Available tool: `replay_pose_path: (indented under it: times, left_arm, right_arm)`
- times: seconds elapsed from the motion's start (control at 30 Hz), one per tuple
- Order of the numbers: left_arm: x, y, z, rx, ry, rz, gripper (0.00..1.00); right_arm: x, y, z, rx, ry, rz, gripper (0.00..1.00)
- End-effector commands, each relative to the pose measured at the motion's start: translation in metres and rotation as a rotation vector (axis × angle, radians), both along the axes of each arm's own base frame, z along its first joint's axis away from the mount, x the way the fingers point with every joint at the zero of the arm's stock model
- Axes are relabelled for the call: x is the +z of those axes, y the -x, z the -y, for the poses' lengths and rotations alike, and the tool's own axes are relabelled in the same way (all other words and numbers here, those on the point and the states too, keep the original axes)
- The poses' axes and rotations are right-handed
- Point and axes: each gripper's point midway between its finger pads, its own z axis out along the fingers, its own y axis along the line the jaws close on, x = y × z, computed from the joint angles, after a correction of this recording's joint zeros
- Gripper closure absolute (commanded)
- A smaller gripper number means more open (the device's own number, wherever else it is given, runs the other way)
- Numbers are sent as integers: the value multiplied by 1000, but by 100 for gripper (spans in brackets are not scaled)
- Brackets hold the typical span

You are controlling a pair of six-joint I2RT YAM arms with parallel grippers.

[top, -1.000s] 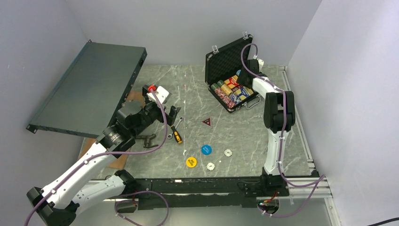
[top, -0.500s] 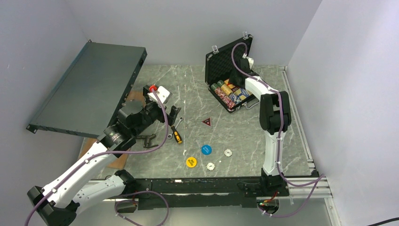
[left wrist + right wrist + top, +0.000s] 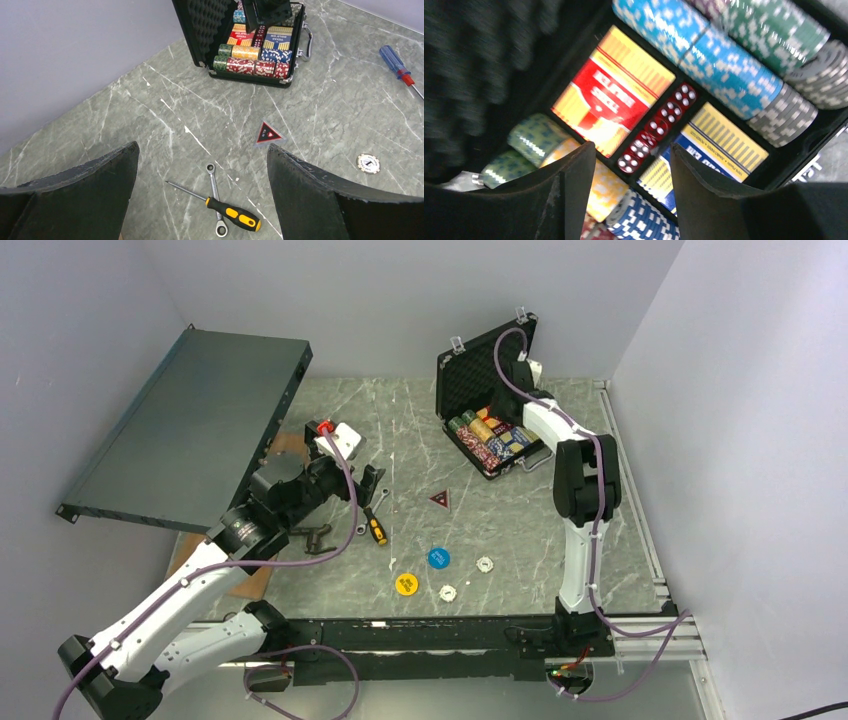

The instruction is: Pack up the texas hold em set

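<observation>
Risk first: chip rows (image 3: 724, 70) jostled out of their slots by a careless dip of the right claw (image 3: 630, 155), parted and empty, low inside the open briefcase (image 3: 475, 375) at the far right of the table (image 3: 560, 530). Or closing up too soon, with yellow button (image 3: 405, 583), blue button (image 3: 438, 558) and white buttons (image 3: 485, 564) loose near the front edge. Left claw (image 3: 202, 150) spread wide, holding nothing. Seemingly "Texas Hold'em" on the card decks (image 3: 241, 36); button lettering too small.

The right claw (image 3: 515, 395) hangs over chips (image 3: 472, 436) in the open briefcase (image 3: 475, 368); yellow button (image 3: 405, 583) and blue button (image 3: 438, 558) lie on the desk (image 3: 520, 525).
</observation>
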Motion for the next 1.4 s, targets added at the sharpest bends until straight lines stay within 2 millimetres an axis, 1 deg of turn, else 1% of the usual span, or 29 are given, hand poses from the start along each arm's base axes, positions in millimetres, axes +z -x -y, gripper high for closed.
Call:
replay_pose_path:
  times: [0.0, 0.1, 0.2, 0.3, 0.33, 0.37, 0.4, 0.47, 0.63, 0.67, 0.8, 0.9, 1.03, 1.13, 1.2, 1.3, 1.37]
  left_arm:
    - [23, 2, 2, -15, 46, 49, 1]
    - [21, 2, 5, -24, 46, 37, 1]
    - [20, 3, 7, -32, 48, 30, 1]
    - [20, 3, 8, -33, 50, 28, 1]
    - [20, 4, 9, -38, 52, 26, 1]
    - [20, 5, 9, -39, 54, 24, 1]
    - [20, 5, 10, -41, 55, 19, 1]
    - [19, 6, 12, -52, 58, 12, 1]
    - [16, 8, 18, -68, 56, -1, 1]
    - [16, 9, 19, -72, 55, -4, 1]
    - [14, 10, 22, -79, 53, -13, 1]
    - [13, 10, 21, -66, 49, -13, 1]
    - [17, 12, 19, -54, 56, -5, 1]
    - [22, 14, 14, -40, 65, 10, 1]
    - [23, 13, 10, -18, 66, 26, 1]
    - [22, 8, 2, 31, 59, 32, 1]
    - [22, 7, 0, 46, 59, 33, 1]
  right_arm:
    - [52, -17, -5, 18, -17, 77, 39]
    - [52, -2, -4, 36, -17, 65, 33]
    - [52, 23, 1, 52, 14, 58, 25]
    - [56, 55, 11, 43, 61, 42, 17]
    - [59, 66, 13, 41, 60, 41, 13]
    - [57, 79, 12, 50, 55, 24, 3]
    - [57, 91, 11, 59, 52, 18, 0]
    - [56, 116, 6, 78, 58, 10, 0]
    - [61, 177, -23, 186, 101, -1, 0]
    - [60, 187, -33, 220, 83, -8, 0]
    - [51, 228, -84, 362, -48, -53, 0]
    - [42, 258, -117, 463, -66, -93, 1]
    - [29, 292, -145, 562, -43, -145, 1]
    - [24, 306, -161, 581, 18, -113, 1]
    - [19, 313, -173, 584, -1, -111, 1]
    - [8, 326, -192, 601, -59, -147, 8]
    - [0, 334, -200, 613, -46, -160, 8]
